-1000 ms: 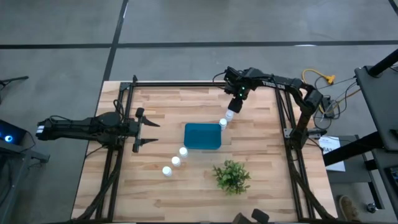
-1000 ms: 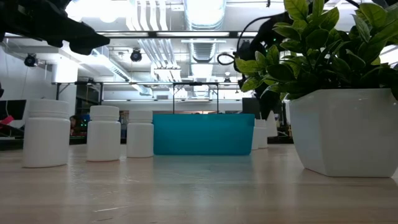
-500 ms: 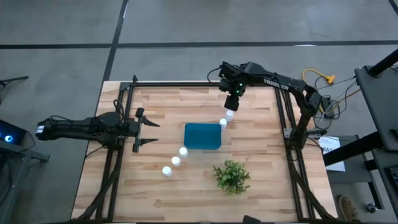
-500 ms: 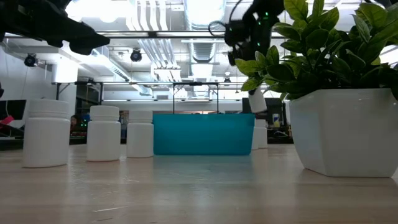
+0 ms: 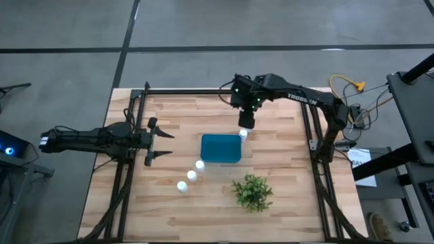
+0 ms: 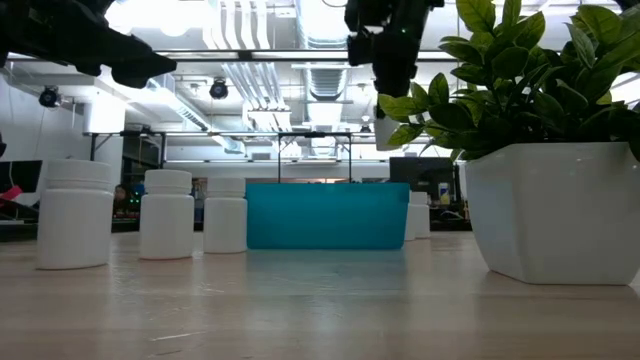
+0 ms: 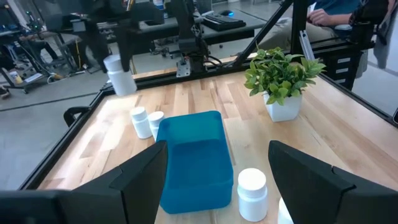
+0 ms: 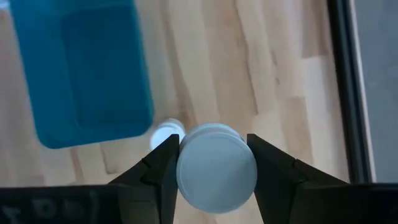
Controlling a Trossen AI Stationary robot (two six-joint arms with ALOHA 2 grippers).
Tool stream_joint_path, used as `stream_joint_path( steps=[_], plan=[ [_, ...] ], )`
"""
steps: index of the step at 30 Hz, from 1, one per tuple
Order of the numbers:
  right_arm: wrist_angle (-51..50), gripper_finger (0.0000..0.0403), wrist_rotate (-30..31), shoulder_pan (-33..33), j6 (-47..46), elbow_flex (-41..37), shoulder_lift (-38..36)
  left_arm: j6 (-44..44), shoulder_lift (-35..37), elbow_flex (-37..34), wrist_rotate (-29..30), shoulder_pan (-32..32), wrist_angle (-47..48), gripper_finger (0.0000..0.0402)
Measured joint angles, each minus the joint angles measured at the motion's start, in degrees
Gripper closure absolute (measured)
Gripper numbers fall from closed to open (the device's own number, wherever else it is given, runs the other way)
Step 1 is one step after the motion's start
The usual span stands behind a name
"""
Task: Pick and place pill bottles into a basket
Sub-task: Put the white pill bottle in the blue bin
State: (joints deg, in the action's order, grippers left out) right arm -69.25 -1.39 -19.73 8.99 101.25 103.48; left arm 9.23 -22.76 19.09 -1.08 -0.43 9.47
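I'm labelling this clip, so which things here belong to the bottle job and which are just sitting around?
Part of the job:
- pill bottle held in the right pincer
- pill bottles on the table
- basket

Just there:
- plant
- left pincer, open and waiting at the table's left side

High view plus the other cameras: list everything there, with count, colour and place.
held pill bottle: 1, white, in the air near a basket corner
row of pill bottles: 3, white, diagonal line on the table off the opposite basket corner
paired pill bottles: 2, white, standing beside the basket, below the held one
basket: 1, teal-blue, table middle, empty
plant: 1, green, white pot, near the basket
table: 1, light wood
left gripper: open, waiting at the table's left
right gripper: shut on the held pill bottle
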Motion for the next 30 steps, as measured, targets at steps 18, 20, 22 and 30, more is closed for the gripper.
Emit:
stream_joint_path(
  steps=[18,20,22,30],
  plan=[
    [4.7,0.0259,-0.7,14.3,-4.3,-0.2,0.0,0.0,-0.1,0.0,0.0,0.0,0.0,0.0140],
    [6.2,0.0259,-0.7,15.3,-5.2,-0.6,0.1,0.0,-0.1,0.0,0.0,0.0,0.0,0.0140],
    [7.8,0.0259,-0.6,16.2,-5.9,-1.3,0.1,0.0,-0.1,0.0,0.0,0.0,0.0,0.0140],
    [12.0,0.0259,-0.6,16.6,-8.0,-7.3,0.6,0.0,-0.1,0.0,0.0,0.0,0.0,0.0140]
  ],
)
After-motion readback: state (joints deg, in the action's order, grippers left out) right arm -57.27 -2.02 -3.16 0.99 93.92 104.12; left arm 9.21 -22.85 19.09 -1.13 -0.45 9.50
